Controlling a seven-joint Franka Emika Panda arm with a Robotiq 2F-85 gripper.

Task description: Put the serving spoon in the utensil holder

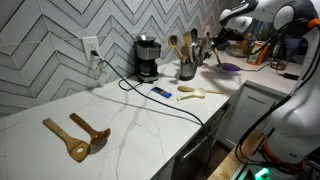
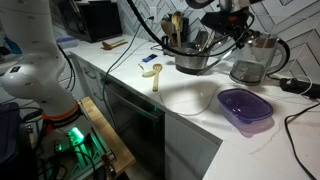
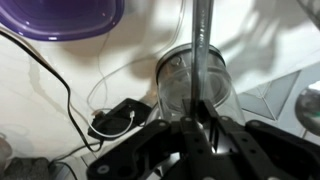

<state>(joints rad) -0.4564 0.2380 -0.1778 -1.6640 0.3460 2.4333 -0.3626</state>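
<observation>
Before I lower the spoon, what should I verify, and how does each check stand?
1. Spoon held by the claw: ok, shut on the handle.
2. Cylinder under the spoon is the holder: no; in the wrist view it looks glassy.
3. Room in the holder among the wooden utensils: cannot tell.
4. Cable out of the way: ok, it lies beside the cylinder.
5. Bowl apart from the cylinder: ok.

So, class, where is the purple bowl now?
In an exterior view the purple bowl sits on the counter, at picture right of the utensil holder and coffee maker.
</observation>
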